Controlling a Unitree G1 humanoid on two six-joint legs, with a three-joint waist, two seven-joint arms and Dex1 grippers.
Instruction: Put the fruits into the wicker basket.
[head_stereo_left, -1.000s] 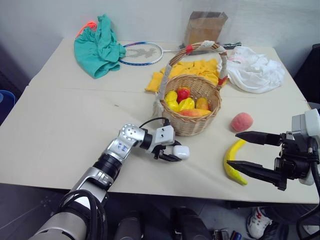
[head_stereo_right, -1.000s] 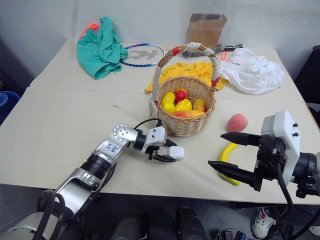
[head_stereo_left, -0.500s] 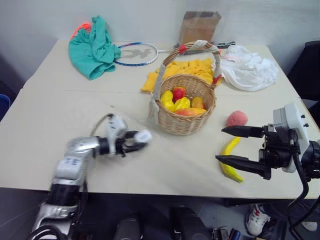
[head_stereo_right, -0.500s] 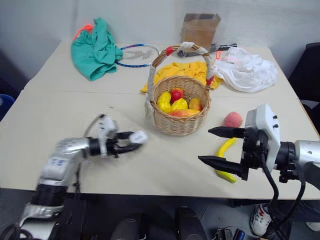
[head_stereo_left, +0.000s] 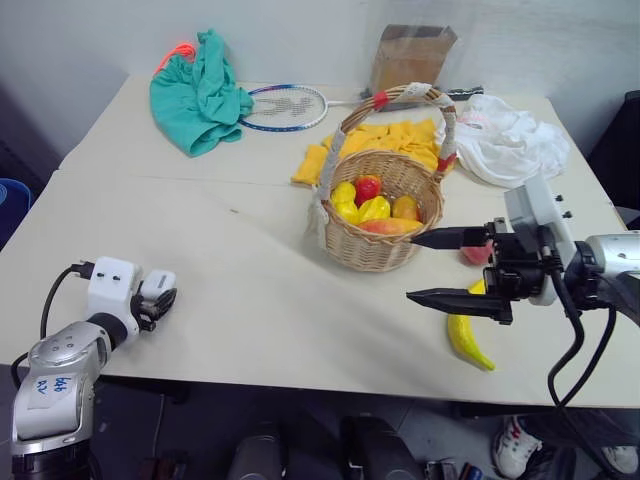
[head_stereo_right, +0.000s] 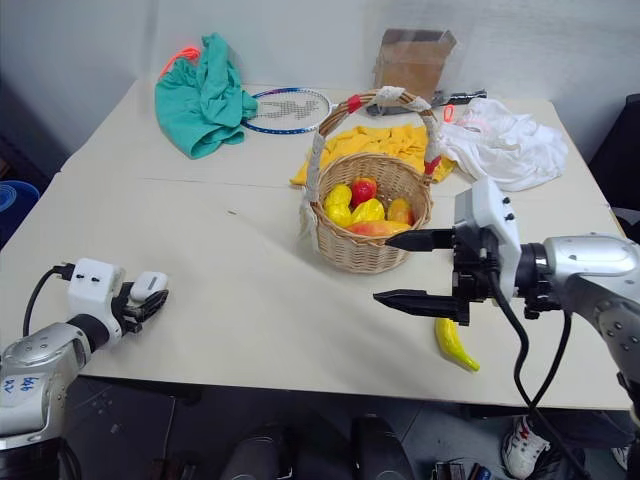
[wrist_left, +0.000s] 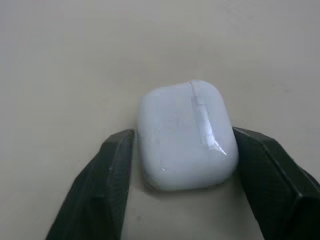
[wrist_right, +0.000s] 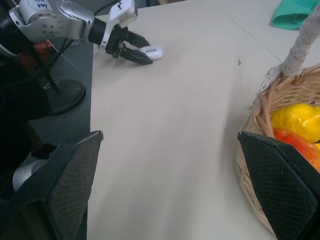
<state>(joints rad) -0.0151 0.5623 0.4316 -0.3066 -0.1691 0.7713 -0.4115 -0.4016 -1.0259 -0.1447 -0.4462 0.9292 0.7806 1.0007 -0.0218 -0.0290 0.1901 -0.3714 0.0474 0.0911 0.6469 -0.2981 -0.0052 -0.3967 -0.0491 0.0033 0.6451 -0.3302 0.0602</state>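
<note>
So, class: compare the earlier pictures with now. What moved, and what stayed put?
The left gripper carried the earbud case from beside the wicker basket to the table's left edge. The right gripper swung in toward the basket. The banana and peach stayed put.

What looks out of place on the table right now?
The white earbud case is at the table's near left edge, between the left hand's jaws. The banana and peach lie outside the wicker basket, near the open right hand.

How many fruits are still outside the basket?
2: the banana lies on the table right of the wicker basket; the peach sits just beyond it, partly hidden behind the right gripper.
</note>
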